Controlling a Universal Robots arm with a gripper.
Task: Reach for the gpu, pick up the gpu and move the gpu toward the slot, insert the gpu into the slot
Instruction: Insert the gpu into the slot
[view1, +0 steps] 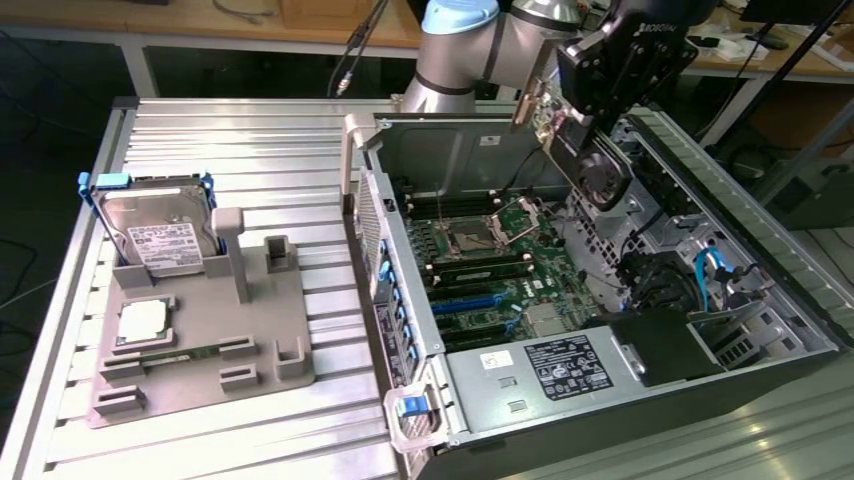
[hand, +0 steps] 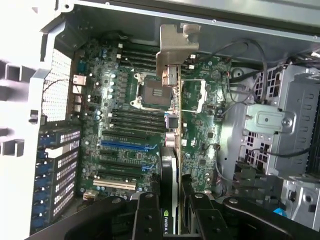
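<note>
Claw (hand: 171, 206) clamps the thin dark circuit card with silvery bracket (hand: 171, 145) across its faces; I judge it stiff, light, fragile.

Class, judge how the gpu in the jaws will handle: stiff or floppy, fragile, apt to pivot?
Probably stiff: the gpu runs straight from the jaws to its bracket. Likely fragile: bare circuit board edge exposed. Gripped far from the bracket, it may pivot.
</note>
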